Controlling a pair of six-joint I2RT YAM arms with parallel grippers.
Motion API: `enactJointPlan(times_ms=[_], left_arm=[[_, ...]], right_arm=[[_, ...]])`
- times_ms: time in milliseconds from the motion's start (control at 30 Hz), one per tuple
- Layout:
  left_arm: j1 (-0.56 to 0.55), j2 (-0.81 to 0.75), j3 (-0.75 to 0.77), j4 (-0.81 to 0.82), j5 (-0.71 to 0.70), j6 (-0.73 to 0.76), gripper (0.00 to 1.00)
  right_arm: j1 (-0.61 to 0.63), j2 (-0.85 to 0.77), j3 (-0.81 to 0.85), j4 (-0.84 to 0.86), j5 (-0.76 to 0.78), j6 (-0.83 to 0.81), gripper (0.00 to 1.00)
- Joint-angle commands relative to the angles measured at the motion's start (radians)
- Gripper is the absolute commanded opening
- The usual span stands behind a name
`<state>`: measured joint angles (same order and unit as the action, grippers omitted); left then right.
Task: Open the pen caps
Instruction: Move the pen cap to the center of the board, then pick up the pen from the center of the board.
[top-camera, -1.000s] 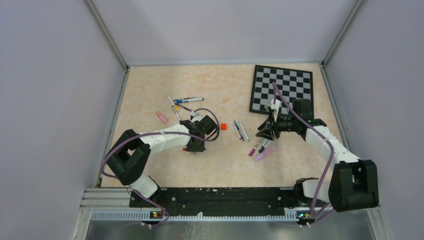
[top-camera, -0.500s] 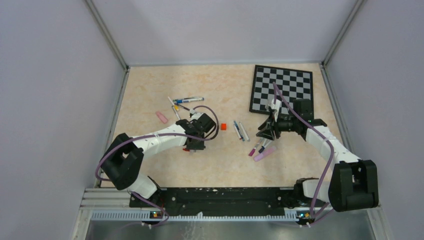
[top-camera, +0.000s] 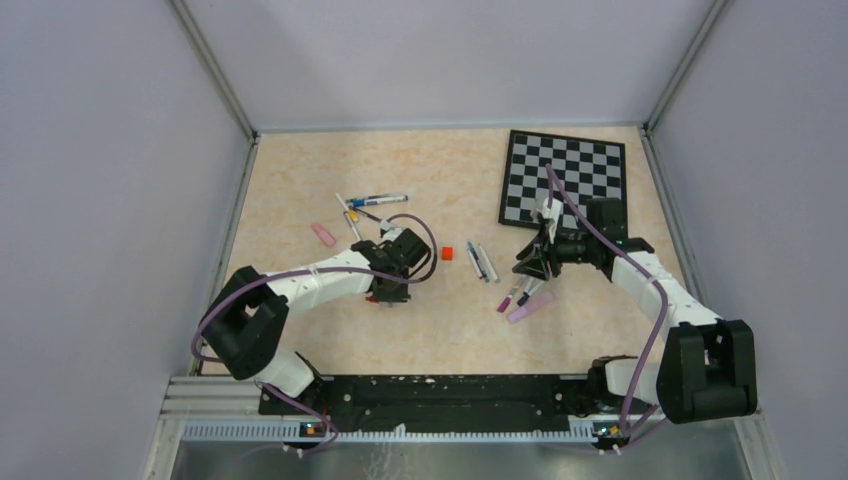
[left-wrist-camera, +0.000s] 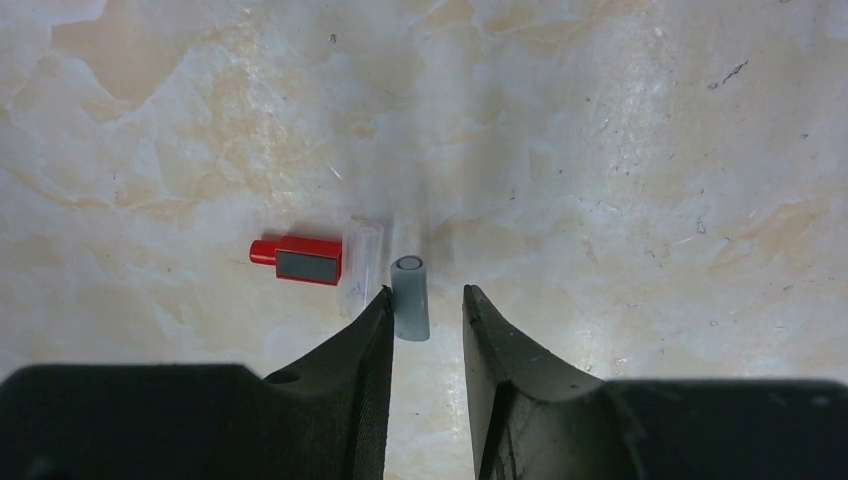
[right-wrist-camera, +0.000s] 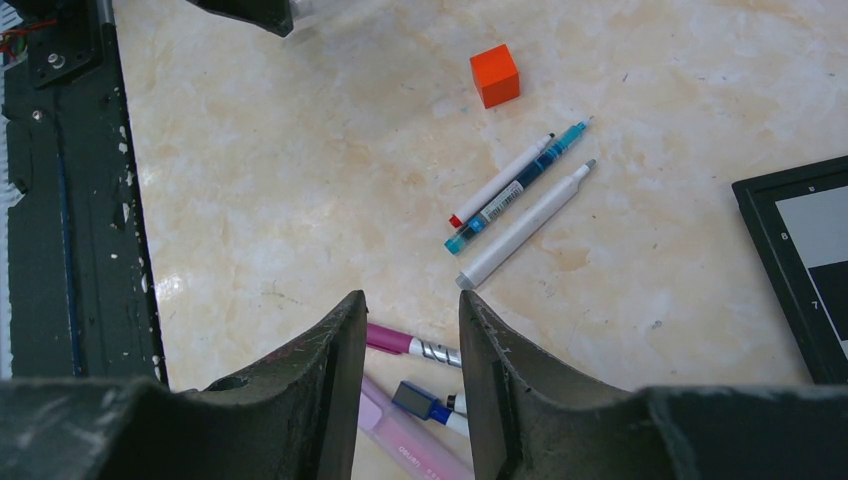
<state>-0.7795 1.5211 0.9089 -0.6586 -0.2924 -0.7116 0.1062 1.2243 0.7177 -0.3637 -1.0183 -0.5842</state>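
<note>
My left gripper (left-wrist-camera: 427, 300) is open and low over the table, seen in the top view (top-camera: 388, 290) left of centre. A short grey pen cap (left-wrist-camera: 410, 298) lies between its fingertips, against the left finger and apart from the right one. A red cap (left-wrist-camera: 297, 260) and a clear cap (left-wrist-camera: 361, 268) lie just left of it. My right gripper (right-wrist-camera: 410, 300) is open and empty above a magenta pen (right-wrist-camera: 415, 346), a blue-capped pen (right-wrist-camera: 428, 402) and a pink highlighter (right-wrist-camera: 405, 435). In the top view this gripper (top-camera: 527, 268) is at the right.
A small red cube (top-camera: 447, 252) sits mid-table, with three thin pens (top-camera: 481, 262) beside it. More pens (top-camera: 365, 207) and a pink piece (top-camera: 322, 233) lie at the far left. A chessboard (top-camera: 565, 180) lies at the far right. Grey walls enclose the table.
My left arm's elbow has swung a little and its gripper has shifted slightly. The right arm has not moved.
</note>
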Motion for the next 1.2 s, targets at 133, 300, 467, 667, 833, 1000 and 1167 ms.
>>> enactJointPlan(times_ms=[133, 300, 467, 667, 833, 1000, 1167], left_arm=[[0.006, -0.011, -0.015, 0.028, 0.019, 0.009, 0.36], [0.008, -0.020, -0.017, 0.030, 0.022, 0.015, 0.37], [0.008, -0.040, -0.016, 0.031, 0.021, 0.020, 0.36], [0.014, -0.137, -0.030, 0.095, 0.036, 0.078, 0.42], [0.047, -0.286, -0.076, 0.220, 0.083, 0.195, 0.73], [0.177, -0.455, -0.172, 0.394, 0.239, 0.234, 0.99], [0.245, -0.541, -0.263, 0.520, 0.410, 0.184, 0.99]], right_arm=[[-0.012, -0.013, 0.003, 0.015, -0.026, -0.031, 0.39], [-0.012, -0.014, 0.003, 0.015, -0.026, -0.031, 0.39], [-0.011, -0.015, 0.002, 0.014, -0.026, -0.032, 0.39], [-0.013, -0.013, 0.002, 0.007, -0.029, -0.046, 0.39], [-0.014, -0.018, 0.006, -0.012, -0.031, -0.073, 0.39], [-0.019, -0.030, -0.009, -0.015, -0.042, -0.093, 0.49], [-0.021, -0.050, -0.046, -0.139, -0.090, -0.339, 0.56]])
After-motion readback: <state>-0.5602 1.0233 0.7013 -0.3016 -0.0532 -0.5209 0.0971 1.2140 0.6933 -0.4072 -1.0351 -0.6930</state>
